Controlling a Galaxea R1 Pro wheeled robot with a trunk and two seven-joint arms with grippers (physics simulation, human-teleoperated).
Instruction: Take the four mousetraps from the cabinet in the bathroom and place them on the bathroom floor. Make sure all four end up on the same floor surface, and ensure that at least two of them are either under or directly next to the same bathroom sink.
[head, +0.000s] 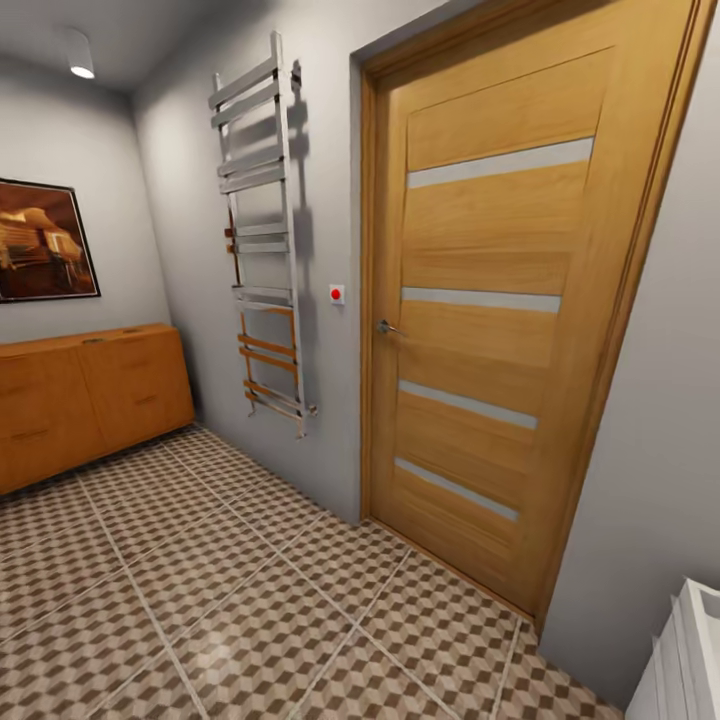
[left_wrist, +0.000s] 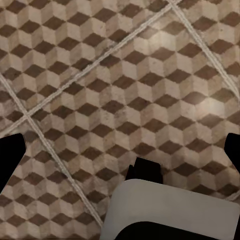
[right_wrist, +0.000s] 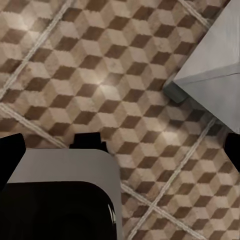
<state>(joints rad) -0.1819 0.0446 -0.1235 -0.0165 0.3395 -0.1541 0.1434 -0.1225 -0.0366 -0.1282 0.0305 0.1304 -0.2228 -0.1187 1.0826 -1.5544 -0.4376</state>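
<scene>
So we're in the bathroom, basically still in transit. From the head view the cabinet (head: 90, 400) sits off to our left at the far end of the room, against the back wall under a framed picture (head: 45, 242). It's the low orange-brown one with drawers, and its long side runs along that wall, so the drawer fronts face out across the bathroom floor (head: 230, 610) towards us. Drawers look closed from here, and no mousetraps are out in the open, so our guess is they're inside.

The relation that matters: the cabinet is well apart from both arms, ahead and to the left, with open tile in between. Straight ahead of us is a wooden door (head: 500, 300) and a chrome towel rail (head: 262, 240) on the wall beside it, so we'd need to turn left and roll forward before any reaching happens. Since the cabinet lies on the left side, the left arm is probably the nearer one once we get there.

Both wrist views just look down at the cube-pattern tiles. The left hand (left_wrist: 120, 150) and right hand (right_wrist: 120, 145) each show dark finger edges spread far apart with nothing between them, so both are wide open and carrying nothing. The right wrist view also catches a pale grey corner (right_wrist: 210, 70) of something near that arm, can't tell what exactly.

A white thing (head: 690, 650) pokes in at the lower right of the head view.
</scene>
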